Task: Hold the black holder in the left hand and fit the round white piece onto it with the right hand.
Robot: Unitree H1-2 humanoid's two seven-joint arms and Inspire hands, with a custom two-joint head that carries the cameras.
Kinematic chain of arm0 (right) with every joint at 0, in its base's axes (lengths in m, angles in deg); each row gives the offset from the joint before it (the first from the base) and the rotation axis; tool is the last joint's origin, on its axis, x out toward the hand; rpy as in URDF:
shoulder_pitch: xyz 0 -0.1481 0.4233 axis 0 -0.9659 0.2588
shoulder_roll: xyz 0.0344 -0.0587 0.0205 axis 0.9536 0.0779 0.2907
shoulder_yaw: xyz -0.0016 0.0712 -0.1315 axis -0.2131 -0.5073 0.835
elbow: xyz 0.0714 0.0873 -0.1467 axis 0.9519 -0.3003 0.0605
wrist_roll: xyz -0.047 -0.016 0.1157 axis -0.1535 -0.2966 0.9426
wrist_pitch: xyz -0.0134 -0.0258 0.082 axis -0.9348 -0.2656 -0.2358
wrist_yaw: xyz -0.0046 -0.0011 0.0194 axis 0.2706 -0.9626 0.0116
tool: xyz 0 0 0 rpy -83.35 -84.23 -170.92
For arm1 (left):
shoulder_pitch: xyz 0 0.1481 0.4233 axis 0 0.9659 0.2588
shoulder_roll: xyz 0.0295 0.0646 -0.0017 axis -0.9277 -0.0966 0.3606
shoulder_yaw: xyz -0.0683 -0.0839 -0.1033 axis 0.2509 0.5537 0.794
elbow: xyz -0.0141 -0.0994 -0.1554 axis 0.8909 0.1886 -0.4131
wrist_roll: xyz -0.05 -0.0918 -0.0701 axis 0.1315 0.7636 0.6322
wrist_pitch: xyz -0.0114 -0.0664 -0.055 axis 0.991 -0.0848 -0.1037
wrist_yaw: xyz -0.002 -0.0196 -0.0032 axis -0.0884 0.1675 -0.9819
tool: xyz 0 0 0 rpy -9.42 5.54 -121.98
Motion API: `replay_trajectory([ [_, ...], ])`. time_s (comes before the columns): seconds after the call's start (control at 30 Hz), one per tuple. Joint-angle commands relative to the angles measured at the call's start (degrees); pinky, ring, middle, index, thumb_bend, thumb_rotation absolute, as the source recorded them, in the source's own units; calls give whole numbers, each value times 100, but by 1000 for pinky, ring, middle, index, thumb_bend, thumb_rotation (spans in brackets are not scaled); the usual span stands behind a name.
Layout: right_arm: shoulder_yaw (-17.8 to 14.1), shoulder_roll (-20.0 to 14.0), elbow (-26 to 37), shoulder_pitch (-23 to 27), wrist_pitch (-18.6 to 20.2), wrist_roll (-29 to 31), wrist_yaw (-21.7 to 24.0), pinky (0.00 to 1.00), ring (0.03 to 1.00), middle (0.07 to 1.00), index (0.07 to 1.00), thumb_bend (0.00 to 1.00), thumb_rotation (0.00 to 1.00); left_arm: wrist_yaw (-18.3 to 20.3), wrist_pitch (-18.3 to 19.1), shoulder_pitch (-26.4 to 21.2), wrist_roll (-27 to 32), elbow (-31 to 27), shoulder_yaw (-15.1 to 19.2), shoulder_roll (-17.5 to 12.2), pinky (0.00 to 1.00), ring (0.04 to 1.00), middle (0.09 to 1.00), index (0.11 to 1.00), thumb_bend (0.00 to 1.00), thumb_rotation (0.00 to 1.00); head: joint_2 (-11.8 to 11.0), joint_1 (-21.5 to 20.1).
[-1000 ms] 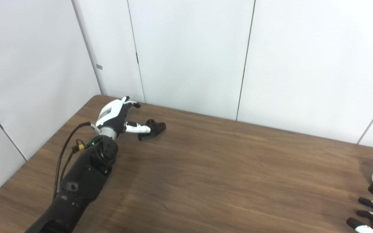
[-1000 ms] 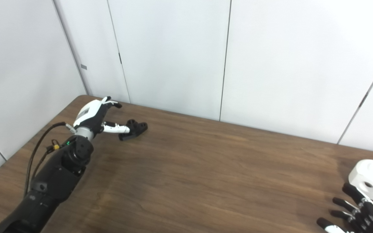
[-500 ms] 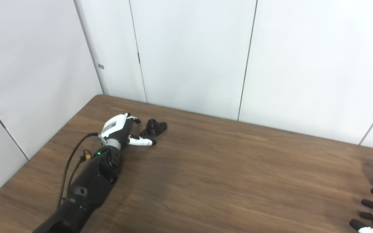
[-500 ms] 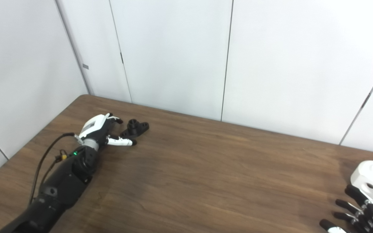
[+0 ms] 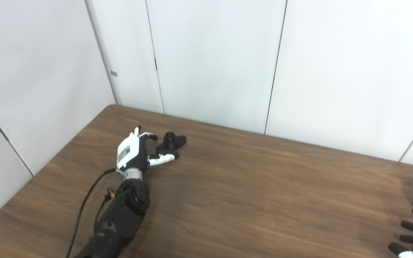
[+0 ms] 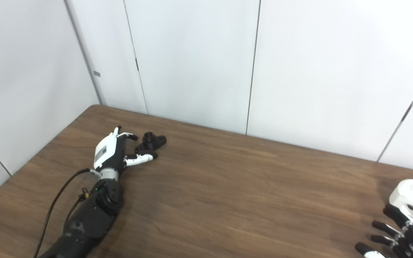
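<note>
The black holder (image 5: 171, 141) lies on the brown table near the far left corner. My left hand (image 5: 134, 152) rests low beside it on its left, open, fingers spread toward it and thumb stretched out just in front of it, holding nothing. The round white piece (image 6: 412, 201) with two holes sits at the far right edge of the table. My right hand (image 6: 394, 238) is open at the bottom right corner, its dark fingertips reaching up against the near side of the white piece; whether they touch it is unclear.
The wooden table (image 5: 249, 193) spans the view, bounded at the back and left by white wall panels (image 5: 210, 61). A black cable (image 5: 84, 200) hangs along my left forearm.
My left hand came down from above the holder and settled lower beside it, turning so its back faces up; the holder lies flat now. The right hand barely moved.
</note>
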Motion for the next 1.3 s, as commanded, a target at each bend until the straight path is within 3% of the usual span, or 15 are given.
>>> replay_trajectory([
  [0.0,-57,-56,270,89,-27,42,-24,579,719,843,798,811,108,-14,-178,-117,141,187,-11,122,970,1000,1000,686,889,169,14,-9],
  [0.2,-58,-66,342,73,28,38,-15,561,700,831,789,815,100,-66,-460,-125,423,405,61,274,999,1000,1000,663,891,119,60,-16],
  [0.67,-86,-54,487,36,156,103,-15,584,718,843,795,777,39,-60,-550,-66,483,620,-56,352,952,1000,1000,664,893,150,149,-19],
  [0.8,-83,-61,491,38,149,61,-20,581,720,846,795,770,22,-36,-633,-53,535,676,-57,343,978,1000,1000,661,896,163,163,-31],
  [0.83,-79,-71,481,40,135,40,-19,574,714,843,796,774,36,-50,-655,-59,539,712,-54,346,983,1000,999,642,884,146,163,-31],
  [0.9,-80,-76,494,40,150,35,-19,568,710,841,796,782,61,-150,-608,-92,486,802,-62,359,980,1000,987,545,666,89,163,-31],
  [0.97,-79,-74,518,39,167,11,-33,563,706,839,793,786,72,-285,-501,-129,387,880,-91,370,986,1000,963,500,561,66,163,-31],
  [1.27,-79,-80,533,81,174,-25,-41,573,706,847,793,781,110,-423,-394,-151,253,949,-248,315,1000,1000,912,484,525,57,194,-36],
])
